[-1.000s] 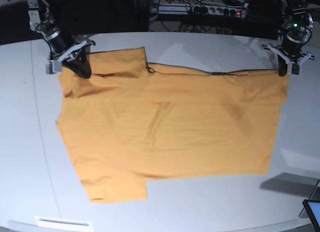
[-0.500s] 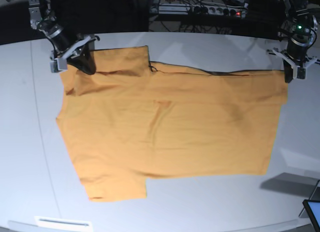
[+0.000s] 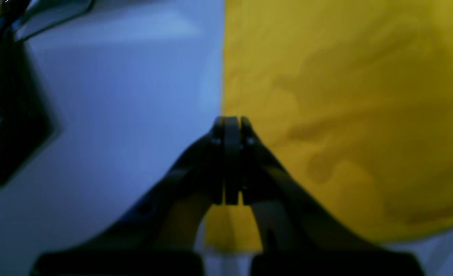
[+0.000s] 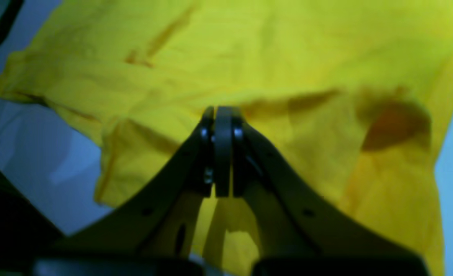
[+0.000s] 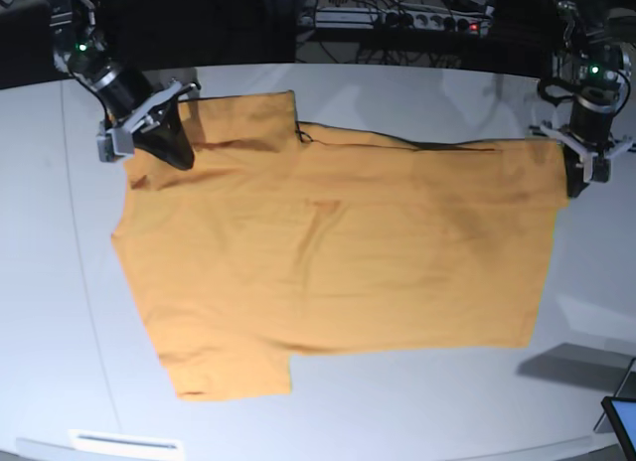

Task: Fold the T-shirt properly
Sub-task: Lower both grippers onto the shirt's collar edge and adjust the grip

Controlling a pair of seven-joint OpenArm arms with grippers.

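Observation:
The orange-yellow T-shirt [image 5: 338, 252] lies spread on the white table [image 5: 417, 411], with sleeves at the far left and near left. A thin dark line [image 5: 397, 143] runs along its far edge. My right gripper [image 5: 179, 155] is shut and empty above the cloth at the far-left sleeve. The right wrist view shows its tips [image 4: 218, 115] closed above bunched yellow cloth [image 4: 268, 57]. My left gripper [image 5: 575, 186] is shut and empty above the shirt's far-right corner. In the left wrist view its tips [image 3: 230, 122] are closed at the straight cloth edge [image 3: 345, 115]. The white tag is not visible.
A power strip and cables [image 5: 417, 22] lie behind the table's far edge. A screen corner [image 5: 622, 423] shows at the front right. A white label strip [image 5: 124, 443] sits at the front left edge. A dark object [image 3: 12, 115] shows at the left of the left wrist view.
Both grippers have moved a little toward the table's front, holding nothing. The far-left sleeve and far-right corner have not shifted with them.

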